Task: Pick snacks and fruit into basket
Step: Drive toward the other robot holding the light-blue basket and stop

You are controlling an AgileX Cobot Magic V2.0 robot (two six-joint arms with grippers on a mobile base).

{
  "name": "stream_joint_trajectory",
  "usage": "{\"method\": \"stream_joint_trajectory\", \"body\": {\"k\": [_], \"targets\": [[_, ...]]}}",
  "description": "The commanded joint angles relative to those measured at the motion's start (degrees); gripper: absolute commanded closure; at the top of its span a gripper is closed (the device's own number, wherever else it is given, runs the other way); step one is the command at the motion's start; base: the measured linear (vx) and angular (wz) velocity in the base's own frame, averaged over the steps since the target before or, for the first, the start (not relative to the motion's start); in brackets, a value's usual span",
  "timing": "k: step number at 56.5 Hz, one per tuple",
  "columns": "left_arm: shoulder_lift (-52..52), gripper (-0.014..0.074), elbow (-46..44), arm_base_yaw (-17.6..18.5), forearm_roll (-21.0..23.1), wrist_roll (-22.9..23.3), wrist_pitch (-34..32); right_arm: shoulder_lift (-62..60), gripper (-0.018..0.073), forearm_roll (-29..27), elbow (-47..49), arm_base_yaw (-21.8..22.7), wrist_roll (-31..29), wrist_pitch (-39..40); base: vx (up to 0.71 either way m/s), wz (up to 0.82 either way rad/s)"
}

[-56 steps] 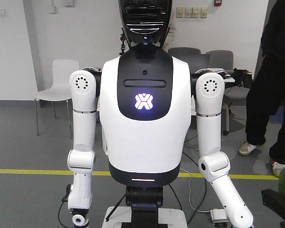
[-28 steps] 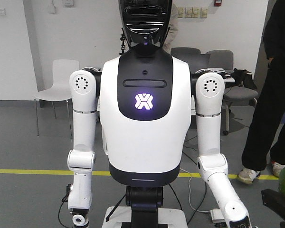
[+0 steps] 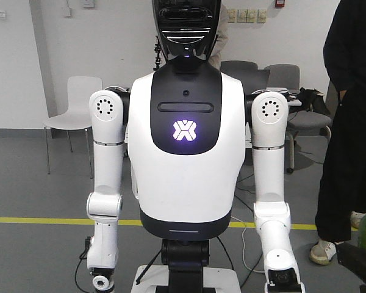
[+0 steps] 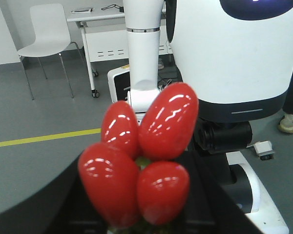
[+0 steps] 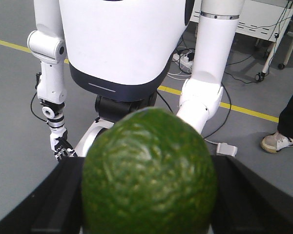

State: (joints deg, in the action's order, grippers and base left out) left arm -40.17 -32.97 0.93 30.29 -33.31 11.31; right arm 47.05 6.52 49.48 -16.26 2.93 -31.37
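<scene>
Red glossy lobed fruit cluster point(image 4: 139, 163) fills the left wrist view, bumpy green round fruit point(image 5: 149, 173) the right; either tool's grip seems hidden, so I cannot tell

**Green fruit fills the right wrist view**

A round, dark green fruit with a rough, pebbled skin point(image 5: 149, 175) sits close to the lens at the bottom centre, between black gripper parts whose jaws cannot be made out. Behind it stands a white humanoid robot with a dark waist band point(image 5: 122, 44), arms hanging. A yellow floor line point(image 5: 244, 110) crosses the grey floor, and a person's light sneaker point(image 5: 278, 142) shows at right.
</scene>
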Motion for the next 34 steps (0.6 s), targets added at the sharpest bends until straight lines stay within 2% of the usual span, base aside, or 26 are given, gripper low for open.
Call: {"method": "stream_joint_trajectory", "body": {"k": [1,34], "targets": [[0.40,0.0599,-1.79,0.20,0.83,0.06,-4.38,-0.42,0.0568,0.80,1.76,0.07,-0.56,4.69,0.00,0.00],[0.40,0.0599,-1.79,0.20,0.83,0.06,-4.38,-0.42,0.0568,0.80,1.76,0.07,-0.56,4.69,0.02,0.00]]}}
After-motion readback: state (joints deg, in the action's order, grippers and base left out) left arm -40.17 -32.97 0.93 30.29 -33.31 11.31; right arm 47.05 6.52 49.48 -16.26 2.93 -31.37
